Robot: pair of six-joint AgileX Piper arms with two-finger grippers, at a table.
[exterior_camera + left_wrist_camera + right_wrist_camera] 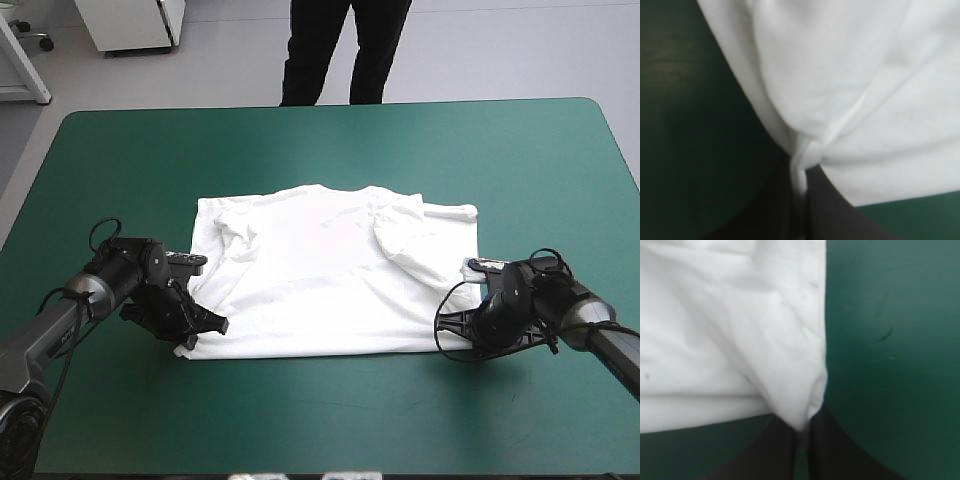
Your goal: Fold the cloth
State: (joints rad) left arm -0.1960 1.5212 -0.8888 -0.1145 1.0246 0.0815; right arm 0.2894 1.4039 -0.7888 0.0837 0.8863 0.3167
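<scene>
The white T-shirt (325,275) lies spread on the teal-green cover, sleeves folded inward, its hem toward the near edge. My left gripper (203,327) sits at the shirt's near left corner and is shut on the T-shirt (840,90); a pinched fold of cloth runs down between its black fingers (827,200). At the near right corner my right gripper (447,328) is likewise shut on the T-shirt (730,330), the corner tip caught between its fingers (832,445).
Bare teal-green cover (330,420) stretches in front of the shirt to the table's near edge, and more of it lies beyond the collar toward the far edge (330,140).
</scene>
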